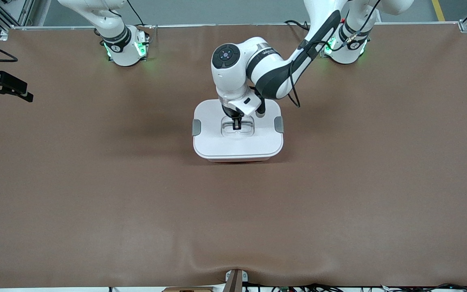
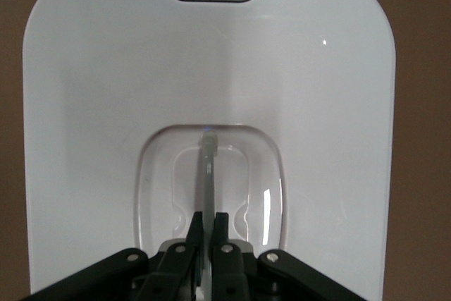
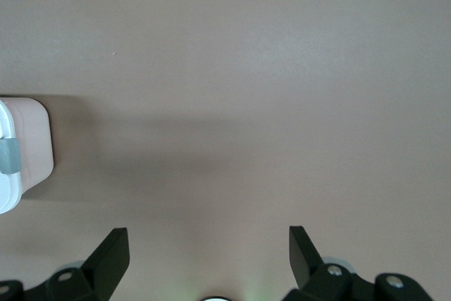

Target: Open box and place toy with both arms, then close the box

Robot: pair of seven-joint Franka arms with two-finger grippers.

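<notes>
Left wrist view: left gripper (image 2: 207,225) pinches the box (image 1: 237,144) lid's handle (image 2: 207,167); right wrist view: right gripper (image 3: 209,252) waits spread over bare table (image 1: 95,194).

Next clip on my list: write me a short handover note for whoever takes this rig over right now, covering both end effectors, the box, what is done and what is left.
Left end effector: down in the recess at the centre of the lid, shut on the handle.
Right end effector: open, holding nothing, over bare table toward the right arm's end; that arm waits.
Box: mid-table, lid on, both grey side clips in place at its ends.
Toy: not visible in any view, so I cannot say whether it is inside.
Done: handle gripped.
Left: cannot tell whether the lid is about to come off or has just gone back on; check for the toy first.
</notes>
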